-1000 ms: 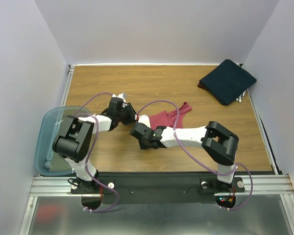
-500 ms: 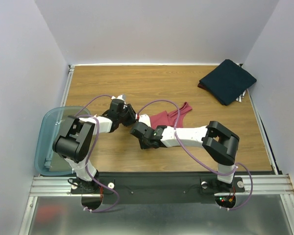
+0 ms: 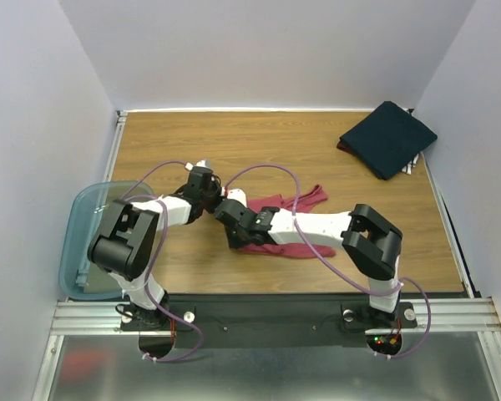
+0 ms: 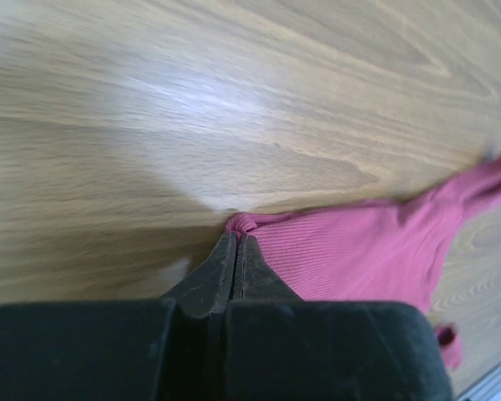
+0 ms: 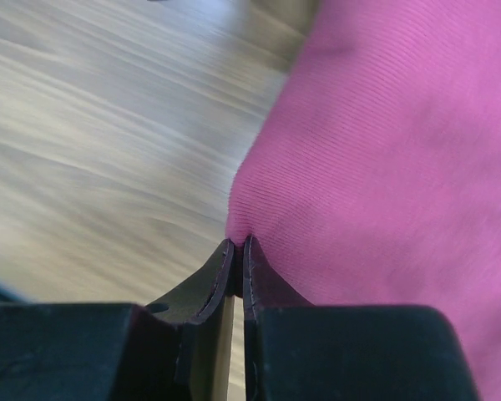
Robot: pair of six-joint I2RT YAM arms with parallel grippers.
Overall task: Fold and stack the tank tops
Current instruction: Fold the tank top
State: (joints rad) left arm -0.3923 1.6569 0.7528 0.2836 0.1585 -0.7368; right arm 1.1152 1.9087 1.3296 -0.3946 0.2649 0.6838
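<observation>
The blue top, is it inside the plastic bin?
No, the navy tank top lies folded at the far right, while the teal bin sits at the left edge.

The maroon tank top [image 3: 294,249] was lying spread behind the fingers and forearm of the right arm [image 5: 239,242] a second ago. It is now drawn out into a long band trailing back from those fingers under the right forearm. The left gripper [image 4: 236,241] has shifted slightly to the left and has just closed on a corner.
</observation>
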